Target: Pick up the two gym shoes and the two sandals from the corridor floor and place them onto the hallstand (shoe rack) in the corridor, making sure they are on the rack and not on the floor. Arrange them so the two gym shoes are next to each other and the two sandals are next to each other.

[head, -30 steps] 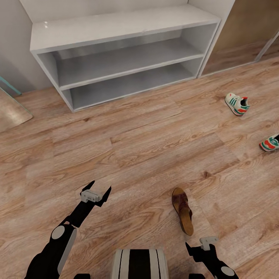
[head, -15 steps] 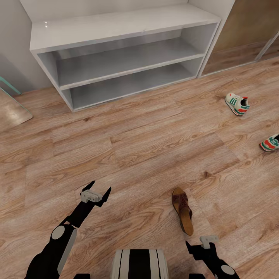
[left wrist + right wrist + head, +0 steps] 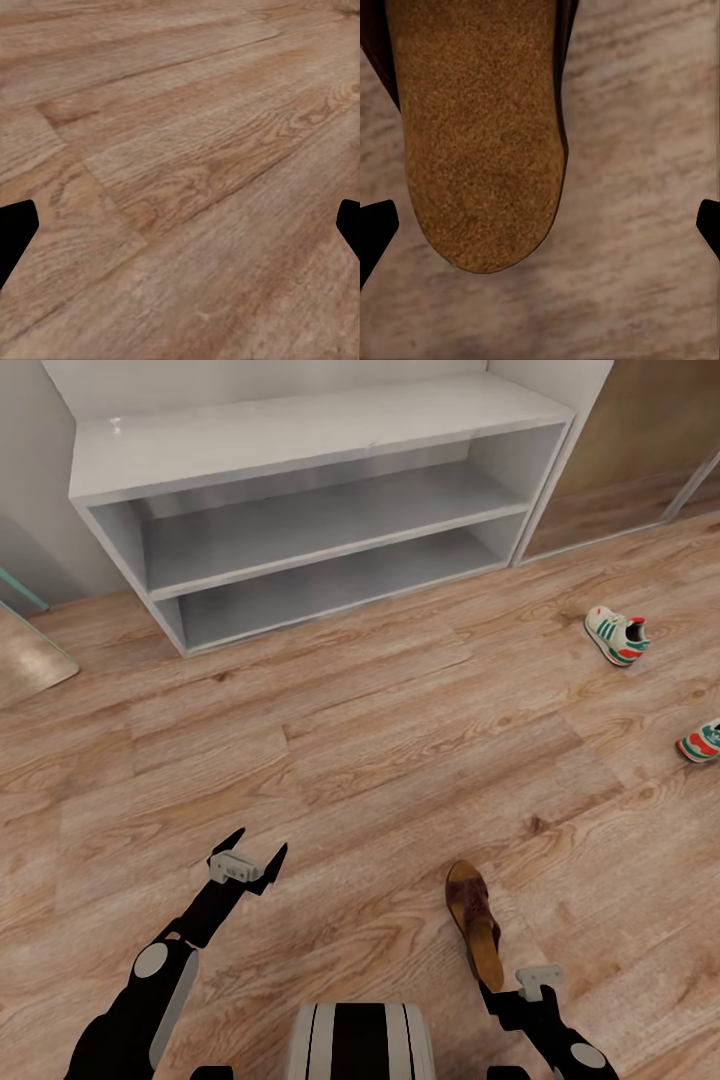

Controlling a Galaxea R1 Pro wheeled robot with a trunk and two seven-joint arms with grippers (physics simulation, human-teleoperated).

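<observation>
The first pickup is starting: the right gripper [image 3: 512, 996] hangs with jaws apart over the heel of a sandal [image 3: 475, 936] on the floor [image 3: 350, 760], lower right of the frame. The left gripper [image 3: 247, 854] — jaws apart too — is empty. Next it must go down and close on the sandal — the rack [image 3: 300, 430] at the top is empty.

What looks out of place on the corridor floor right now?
Shoes lie scattered: one brown leather sandal by the right hand, two off-white green-striped sneakers far apart at right. The light grey shoe rack holds nothing.
</observation>
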